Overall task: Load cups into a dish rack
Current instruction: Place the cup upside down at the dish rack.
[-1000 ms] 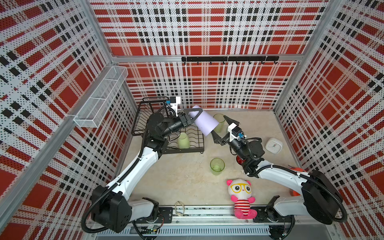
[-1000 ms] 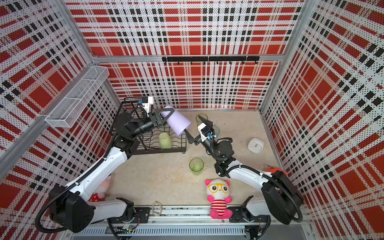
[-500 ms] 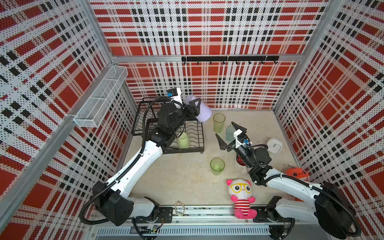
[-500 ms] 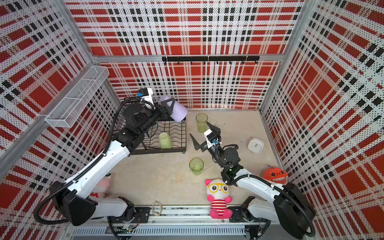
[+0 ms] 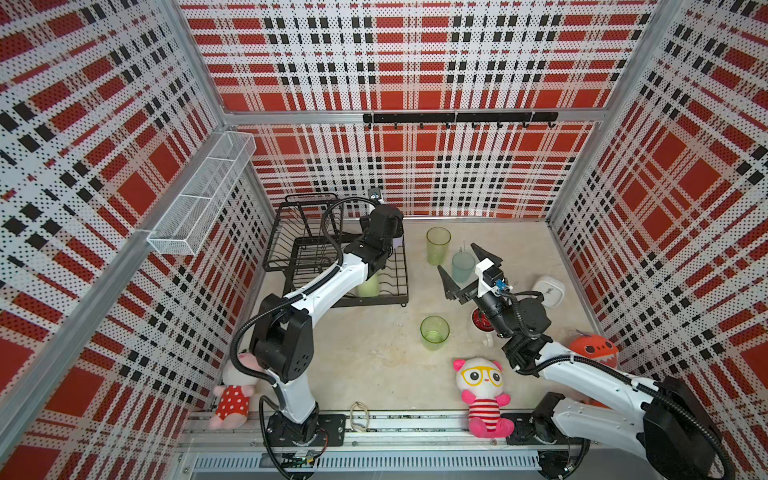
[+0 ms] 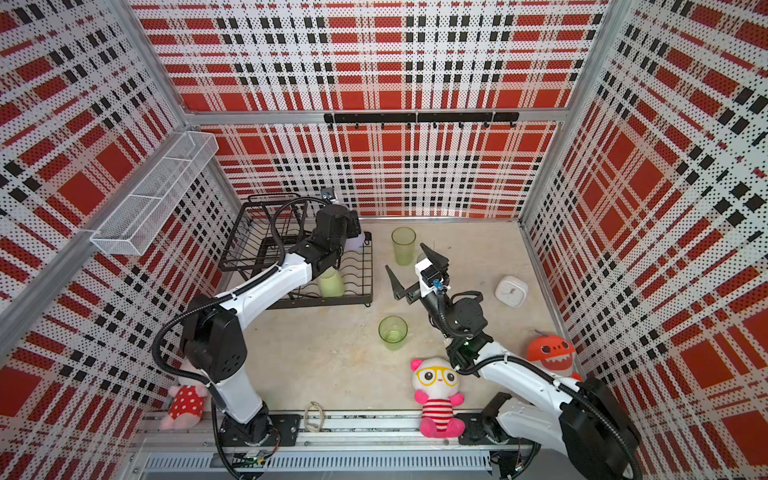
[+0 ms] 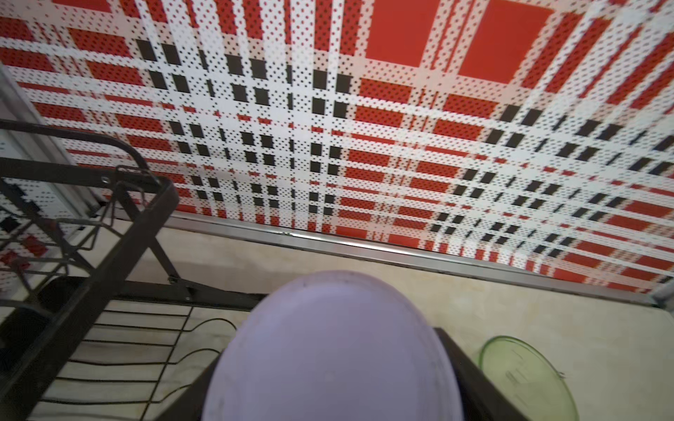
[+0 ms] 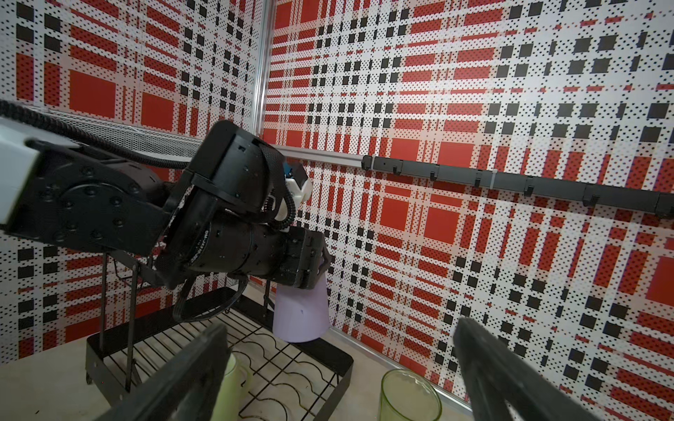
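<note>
The left gripper (image 8: 312, 279) is clamped on the narrow base end of the lavender cup (image 8: 301, 313). It holds the cup mouth down just over the far right corner of the dish rack (image 5: 390, 300), above the low tray. I can't quite tell whether the rim already touches the wires.

The cup looks light, stiff and plastic. Its sides are smooth and tapering, so it would likely slide in a loose pinch, and a hold across the body seems sensible.

The right gripper (image 5: 457, 257) hangs near the teal tumbler (image 5: 462, 268), fingers spread wide with nothing in them.

I count six cups and one rack:
- One pale green mug (image 6: 330, 284) sits at the tray's near end.
- The lavender one is in the grip.
- Four are on the table (image 5: 374, 365): the teal, an olive tumbler (image 5: 437, 245), a bright green tumbler (image 5: 434, 332) and a white mug (image 5: 477, 323) half hidden under the right arm.
</note>
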